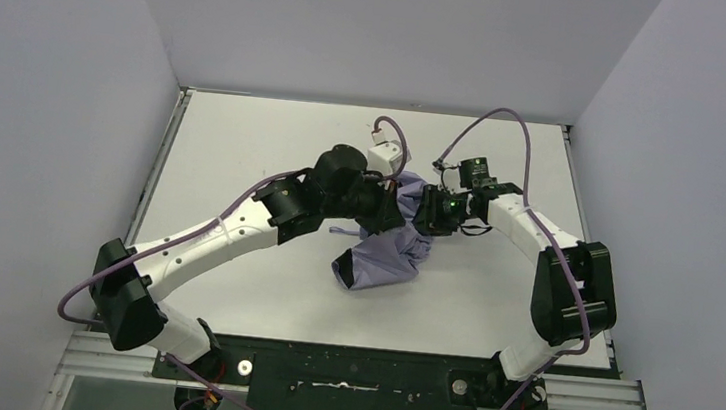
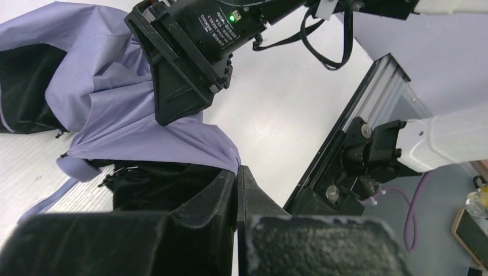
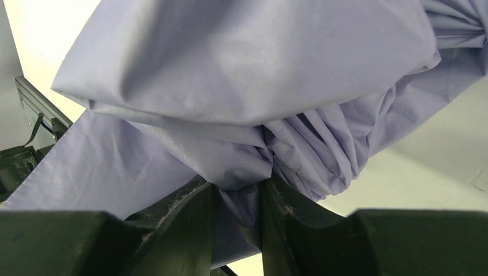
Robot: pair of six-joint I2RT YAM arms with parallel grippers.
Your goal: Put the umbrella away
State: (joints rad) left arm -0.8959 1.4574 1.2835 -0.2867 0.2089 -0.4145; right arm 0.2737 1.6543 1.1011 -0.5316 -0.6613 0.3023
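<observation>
You've got the umbrella (image 1: 387,253) lying crumpled at ctr of the top view on the tabletop (image 1: 245,138). Its lavender cloth is loose, w/ the dark inner side showing at its lower-left end. Your R hand (image 3: 239,187) sits at the umbrella's upper-right end, grasping a bunched fold of cloth betw. its fingers. Your L hand (image 2: 237,175) is clenched, fingers pressed together at bottom ctr of its wrist view. The tips are right at the cloth's edge; can't tell whether any cloth is pinched there. Both hands are close together over the umbrella's upper end.
</observation>
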